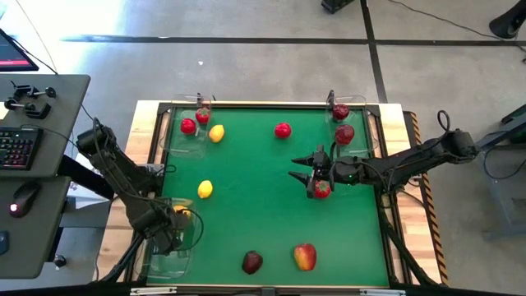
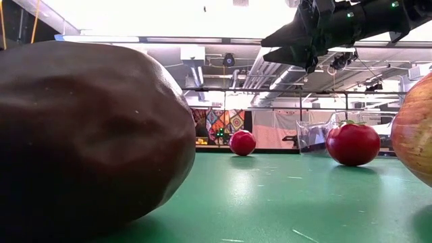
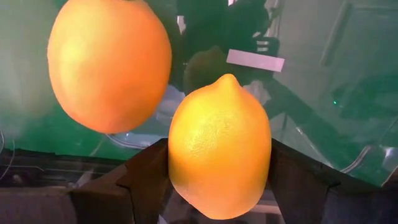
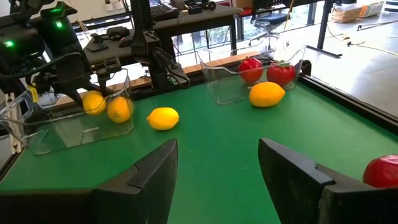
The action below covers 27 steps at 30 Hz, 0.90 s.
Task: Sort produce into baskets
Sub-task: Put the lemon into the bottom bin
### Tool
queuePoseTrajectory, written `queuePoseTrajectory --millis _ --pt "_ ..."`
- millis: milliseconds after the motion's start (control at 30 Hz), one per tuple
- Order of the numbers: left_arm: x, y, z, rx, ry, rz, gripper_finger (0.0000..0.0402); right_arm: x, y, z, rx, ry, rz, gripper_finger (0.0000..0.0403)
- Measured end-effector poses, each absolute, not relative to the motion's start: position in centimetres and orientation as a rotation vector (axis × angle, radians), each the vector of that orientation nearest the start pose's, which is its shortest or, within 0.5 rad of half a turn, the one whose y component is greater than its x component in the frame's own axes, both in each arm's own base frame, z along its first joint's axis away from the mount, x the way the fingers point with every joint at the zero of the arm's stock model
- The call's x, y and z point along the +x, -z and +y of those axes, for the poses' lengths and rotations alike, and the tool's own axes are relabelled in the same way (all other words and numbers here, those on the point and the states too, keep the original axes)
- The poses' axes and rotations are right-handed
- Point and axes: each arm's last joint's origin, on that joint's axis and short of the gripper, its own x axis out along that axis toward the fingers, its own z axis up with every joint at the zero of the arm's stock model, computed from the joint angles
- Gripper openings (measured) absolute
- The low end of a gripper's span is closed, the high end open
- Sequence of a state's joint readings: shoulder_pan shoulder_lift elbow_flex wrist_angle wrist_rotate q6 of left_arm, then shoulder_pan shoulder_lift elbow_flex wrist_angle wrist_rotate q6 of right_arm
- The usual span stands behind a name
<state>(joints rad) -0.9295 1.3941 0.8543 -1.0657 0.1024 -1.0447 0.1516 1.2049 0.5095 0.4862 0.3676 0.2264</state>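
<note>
Table: green mat [image 1: 246, 205] inside a wooden frame, with both dark arms reaching in from the sides.
Near-left basket: clear tray [image 1: 168, 265] at the near left corner; in the right wrist view it holds two lemons [image 4: 107, 106].
Far-left basket: clear tray [image 1: 182, 141] at the far left corner, with two small red fruits [image 1: 189, 126] in it and a lemon [image 1: 216, 133] on the mat just beside it.
Far-right basket: clear tray [image 1: 362, 136] at the far right corner, holding two red fruits [image 1: 344, 131].
Left gripper: [image 1: 174, 220] down in the near-left basket; its fingers [image 3: 146, 174] stand on either side of a lemon [image 3: 219, 148], and I cannot tell whether they are still pinching it. A second lemon [image 3: 109, 59] sits beside it.
Right gripper: [image 1: 306, 174] hanging over the middle right of the mat, fingers [image 4: 292, 171] spread apart with nothing between them; a red fruit [image 1: 321, 190] lies just under the arm.
Near-edge apples: a dark red one [image 1: 252, 262] and a red-yellow one [image 1: 305, 256], close together on the mat.
Loose fruit: one lemon [image 1: 205, 190] left of centre, one small red fruit [image 1: 283, 130] toward the far edge.
</note>
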Motion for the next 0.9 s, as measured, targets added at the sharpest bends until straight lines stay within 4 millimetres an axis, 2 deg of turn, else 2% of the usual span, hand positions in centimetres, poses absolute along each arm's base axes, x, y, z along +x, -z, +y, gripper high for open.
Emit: queuePoseTrajectory --millis 900 --pt "12.59 -19.26 -17.28 -0.105 -0.037 1.647 0.0235 24.35 -21.94 2.67 0.171 0.237 0.178 0.0216"
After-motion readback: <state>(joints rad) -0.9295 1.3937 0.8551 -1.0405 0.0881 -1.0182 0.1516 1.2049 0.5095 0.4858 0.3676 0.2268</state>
